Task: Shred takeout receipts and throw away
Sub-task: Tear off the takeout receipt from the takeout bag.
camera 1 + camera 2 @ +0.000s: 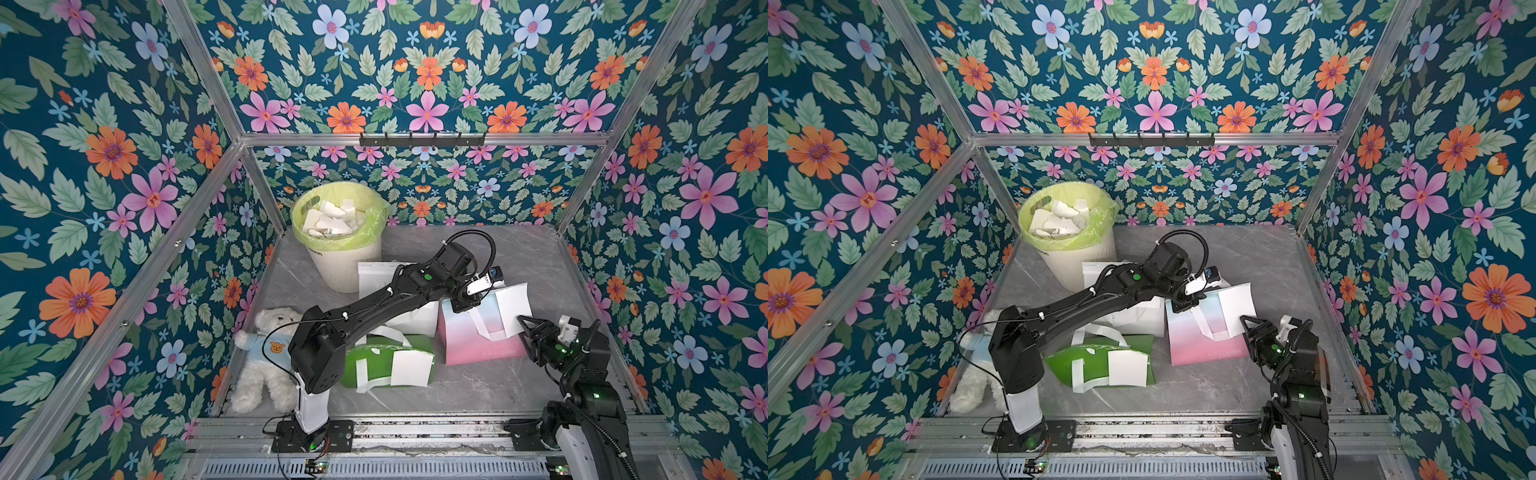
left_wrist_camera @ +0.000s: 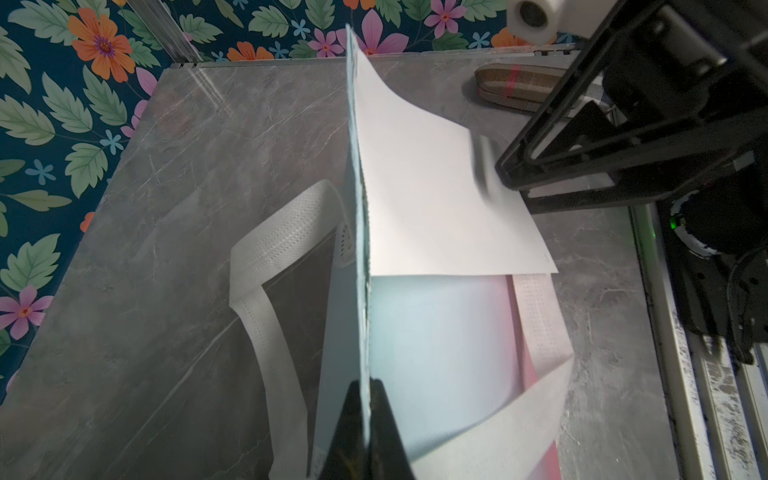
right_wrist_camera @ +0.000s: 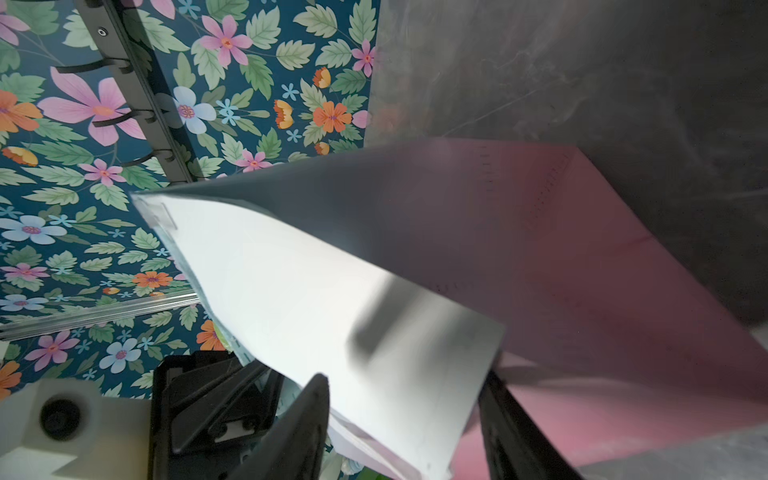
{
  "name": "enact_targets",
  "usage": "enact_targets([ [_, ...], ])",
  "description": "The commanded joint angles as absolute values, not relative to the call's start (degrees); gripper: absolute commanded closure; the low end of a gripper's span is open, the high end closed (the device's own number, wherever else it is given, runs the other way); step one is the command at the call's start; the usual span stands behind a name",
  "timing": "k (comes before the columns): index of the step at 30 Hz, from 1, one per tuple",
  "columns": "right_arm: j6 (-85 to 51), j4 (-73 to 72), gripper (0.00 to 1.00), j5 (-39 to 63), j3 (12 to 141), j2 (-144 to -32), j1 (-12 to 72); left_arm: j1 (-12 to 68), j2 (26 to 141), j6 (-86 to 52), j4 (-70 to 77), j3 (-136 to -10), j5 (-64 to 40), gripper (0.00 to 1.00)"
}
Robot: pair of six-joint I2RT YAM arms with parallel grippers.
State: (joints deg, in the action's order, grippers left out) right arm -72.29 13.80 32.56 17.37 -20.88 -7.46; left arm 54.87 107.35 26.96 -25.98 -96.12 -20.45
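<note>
My right end effector (image 1: 523, 325) is spread astride the near edge of the receipt (image 1: 513, 305), which flares from the top of the pink bag (image 1: 473, 347). My left end effector (image 1: 466, 306) pinches that bag's rim.

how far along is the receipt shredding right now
Done: torn white pieces lie in the bin. In hand: the left claw pinches the top edge of the pink bag while the right claw, jaws apart, straddles the edge of its receipt. Left: that receipt is whole, and another receipt lies untouched on the green bag. No third shows.
</note>
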Motion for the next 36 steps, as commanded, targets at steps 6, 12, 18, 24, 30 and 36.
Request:
enact_targets([
  [6,-76.0,6.0,0.56,32.2,19.6,-18.7,-7.4,54.9,107.7,26.3,-28.6,-96.0,-19.6,1.0],
  [12,-76.1,7.0,0.56,31.0,22.6,-15.8,-7.5,54.9,107.8,26.3,-28.8,-96.3,-19.0,1.0],
  [18,-79.5,4.1,0.52,31.2,20.4,-16.7,-7.4,54.9,107.7,26.4,-28.7,-96.3,-19.1,1.0],
  [24,-81.3,3.6,0.55,30.0,19.6,-16.6,-7.4,54.9,107.8,26.3,-28.7,-96.4,-19.3,1.0],
  [30,-82.9,4.5,0.93,28.6,22.5,-16.5,-7.5,54.9,107.9,26.4,-28.9,-96.1,-18.3,1.0],
  [36,-82.5,7.8,1.0,26.1,27.1,-16.2,-7.5,54.9,108.3,26.4,-28.9,-96.1,-16.7,1.0],
])
